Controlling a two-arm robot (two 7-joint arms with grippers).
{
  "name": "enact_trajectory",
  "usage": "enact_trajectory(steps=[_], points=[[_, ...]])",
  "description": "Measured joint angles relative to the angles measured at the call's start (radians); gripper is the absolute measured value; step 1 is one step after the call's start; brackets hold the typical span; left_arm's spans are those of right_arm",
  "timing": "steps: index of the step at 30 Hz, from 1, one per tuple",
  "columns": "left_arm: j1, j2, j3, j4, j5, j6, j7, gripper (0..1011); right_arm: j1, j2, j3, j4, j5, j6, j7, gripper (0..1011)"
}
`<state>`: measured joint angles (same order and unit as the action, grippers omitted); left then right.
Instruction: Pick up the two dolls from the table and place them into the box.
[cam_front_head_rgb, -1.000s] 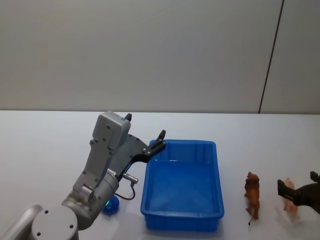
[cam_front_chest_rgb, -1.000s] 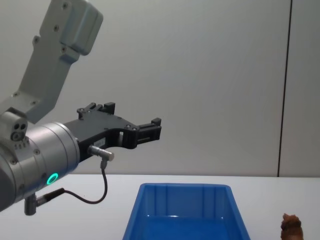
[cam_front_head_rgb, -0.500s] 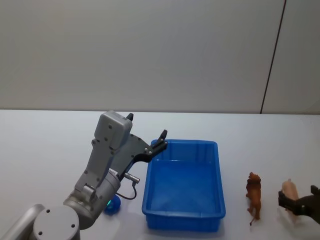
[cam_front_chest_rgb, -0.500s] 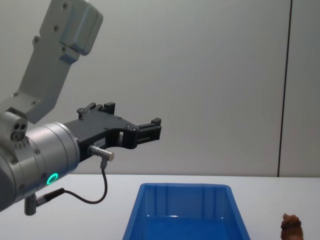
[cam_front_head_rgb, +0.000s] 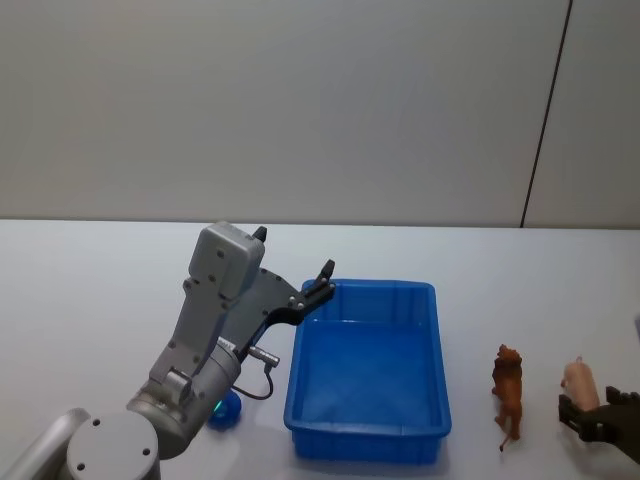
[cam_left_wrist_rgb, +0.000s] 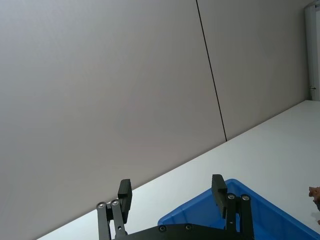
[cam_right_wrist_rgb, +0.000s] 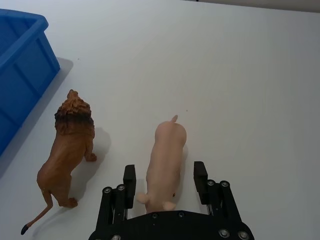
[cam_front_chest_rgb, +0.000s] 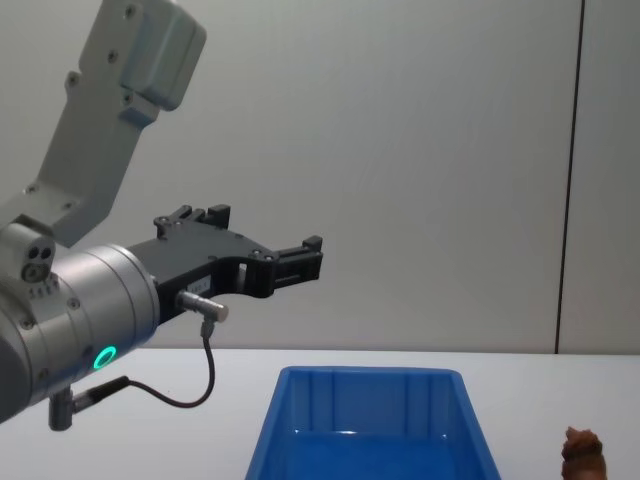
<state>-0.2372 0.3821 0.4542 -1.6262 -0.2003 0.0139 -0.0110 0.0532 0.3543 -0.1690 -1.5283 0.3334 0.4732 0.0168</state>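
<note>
Right end effector (cam_right_wrist_rgb: 165, 170) is low over the desk (cam_right_wrist_rgb: 250, 75), fingers (cam_right_wrist_rgb: 130, 176) spread wide; the pink pig doll (cam_right_wrist_rgb: 166, 155) lies between them, head end in the gap, tail pointing away from the end effector; we see a sliver of desk on either side, so nothing is pinched. Just to the left of that end effector stands the brown lion doll (cam_right_wrist_rgb: 70, 145), upright on its feet, close to the pig but apart from it; farther left again sits the blue bin (cam_right_wrist_rgb: 20, 65), nothing inside it in the head view. Left end effector (cam_front_head_rgb: 292, 250) hangs high above the desk, fingers spread and holding nothing; the bin's far left corner is just below and ahead of its tips. A small blue rounded thing (cam_front_head_rgb: 227, 412) lies on the desk beneath the left arm, half hidden; we cannot tell what it is.
</note>
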Motion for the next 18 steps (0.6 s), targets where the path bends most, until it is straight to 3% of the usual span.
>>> enact_trajectory(steps=[11, 18], points=[[0.000, 0.000, 0.000, 0.000, 0.000, 0.000, 0.000, 1002, 0.010, -0.011, 0.000, 0.017, 0.013, 0.013, 0.001, 393], [0.000, 0.000, 0.000, 0.000, 0.000, 0.000, 0.000, 1002, 0.011, -0.014, 0.004, 0.013, 0.020, 0.007, 0.000, 371]])
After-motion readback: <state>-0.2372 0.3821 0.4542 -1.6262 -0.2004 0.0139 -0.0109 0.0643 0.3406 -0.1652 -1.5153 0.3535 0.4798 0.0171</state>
